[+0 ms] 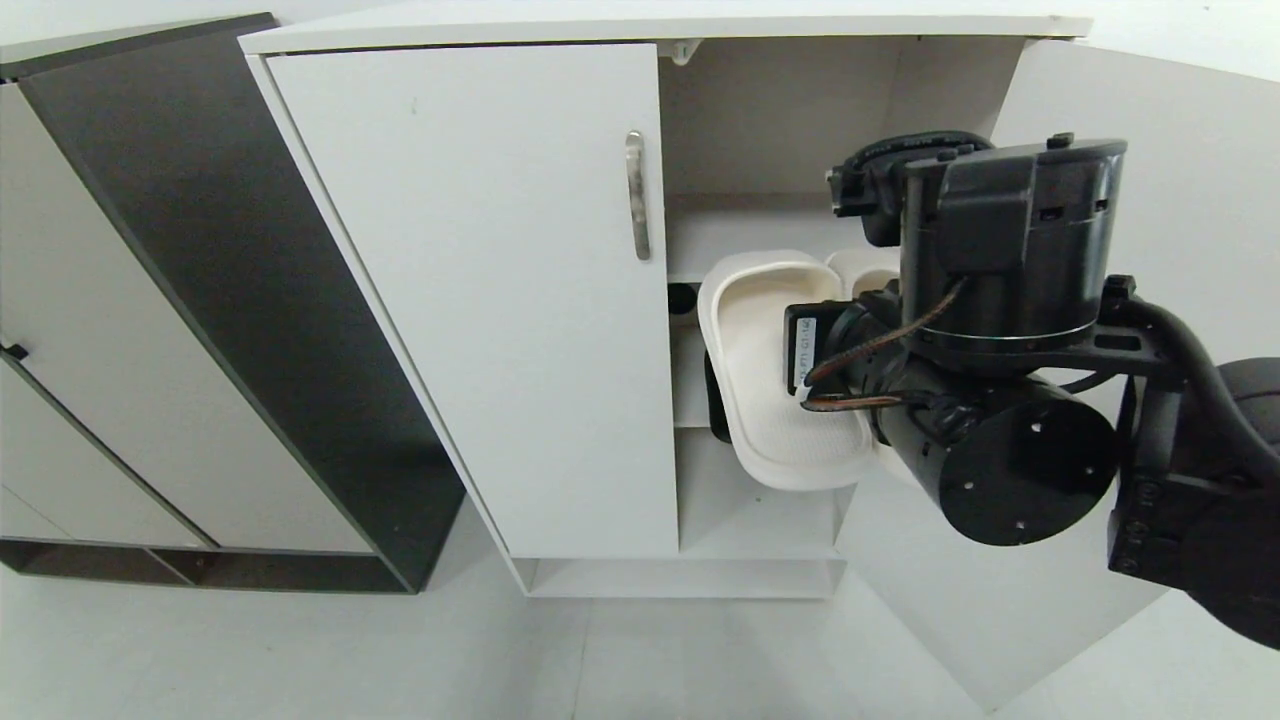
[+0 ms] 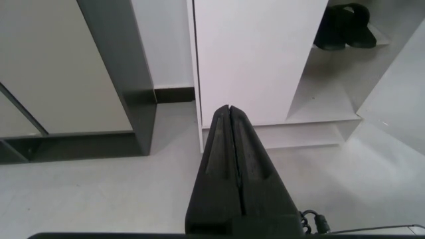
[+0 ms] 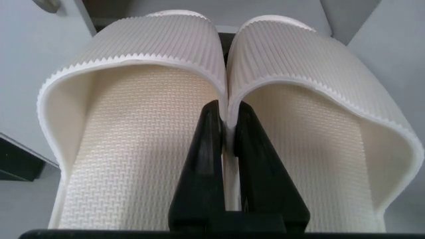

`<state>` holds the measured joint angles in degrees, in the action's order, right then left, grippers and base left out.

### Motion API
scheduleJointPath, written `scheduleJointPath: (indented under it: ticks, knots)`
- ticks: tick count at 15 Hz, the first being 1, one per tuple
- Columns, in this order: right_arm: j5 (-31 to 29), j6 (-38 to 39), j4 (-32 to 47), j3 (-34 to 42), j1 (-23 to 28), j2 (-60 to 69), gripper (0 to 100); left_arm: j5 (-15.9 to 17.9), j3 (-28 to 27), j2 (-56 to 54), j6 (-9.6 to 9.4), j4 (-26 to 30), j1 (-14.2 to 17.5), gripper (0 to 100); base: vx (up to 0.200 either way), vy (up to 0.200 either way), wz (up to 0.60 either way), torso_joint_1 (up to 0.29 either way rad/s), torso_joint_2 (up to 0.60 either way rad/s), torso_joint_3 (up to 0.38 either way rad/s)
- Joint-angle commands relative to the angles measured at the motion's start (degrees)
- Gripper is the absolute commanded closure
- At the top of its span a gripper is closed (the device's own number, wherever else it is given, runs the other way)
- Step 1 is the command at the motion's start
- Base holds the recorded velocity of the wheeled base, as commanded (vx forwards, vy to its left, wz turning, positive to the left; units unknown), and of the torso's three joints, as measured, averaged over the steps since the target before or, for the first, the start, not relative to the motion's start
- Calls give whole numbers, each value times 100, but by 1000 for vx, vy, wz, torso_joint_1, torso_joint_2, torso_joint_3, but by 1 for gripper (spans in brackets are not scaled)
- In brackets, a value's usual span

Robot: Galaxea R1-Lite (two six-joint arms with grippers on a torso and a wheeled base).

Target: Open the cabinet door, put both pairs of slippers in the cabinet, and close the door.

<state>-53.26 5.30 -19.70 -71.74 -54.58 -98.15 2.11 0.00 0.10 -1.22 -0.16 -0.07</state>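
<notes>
A pair of white slippers (image 1: 765,370) hangs toe-up in the open right half of the white cabinet (image 1: 650,20), in front of its middle shelves. My right gripper (image 3: 228,126) is shut on the two inner side walls of the white slippers (image 3: 133,126), pinching them together. A pair of black slippers (image 2: 345,28) lies on a shelf inside; its edge (image 1: 716,405) shows behind the white pair. The right door (image 1: 1180,200) stands swung open. The left door (image 1: 480,300) with its metal handle (image 1: 637,195) is closed. My left gripper (image 2: 229,133) is shut and empty, low over the floor before the cabinet.
A second cabinet with a dark grey side panel (image 1: 200,300) stands close on the left. The bottom shelf (image 2: 319,109) of the white cabinet is bare. Light floor (image 1: 300,650) spreads in front.
</notes>
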Motion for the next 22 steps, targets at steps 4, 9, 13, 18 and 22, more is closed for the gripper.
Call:
scheduleJointPath:
  ticks: [4, 9, 13, 18, 22]
  knots:
    - [0, 6, 1, 81, 70, -20, 100, 0, 0, -1, -1, 7, -1, 100, 200, 0, 0, 5, 4, 2]
    - [53, -3, -157, 55, 263, -196, 100, 0, 0, -1, -1, -2, -1, 100, 200, 0, 0, 3, 4, 0]
    - [176, -29, -632, 29, 422, -477, 100, 0, 0, -1, 8, -2, -1, 100, 100, 0, 0, 1, 1, 1]
    - [422, -144, -676, -384, 633, -759, 100, 0, 0, -1, 8, -2, -1, 100, 0, 0, 0, 0, 0, 0]
    - [650, -337, -640, -1158, 1028, -1242, 100, 0, 0, -1, 8, -2, -1, 100, 0, 0, 0, 0, 0, 0]
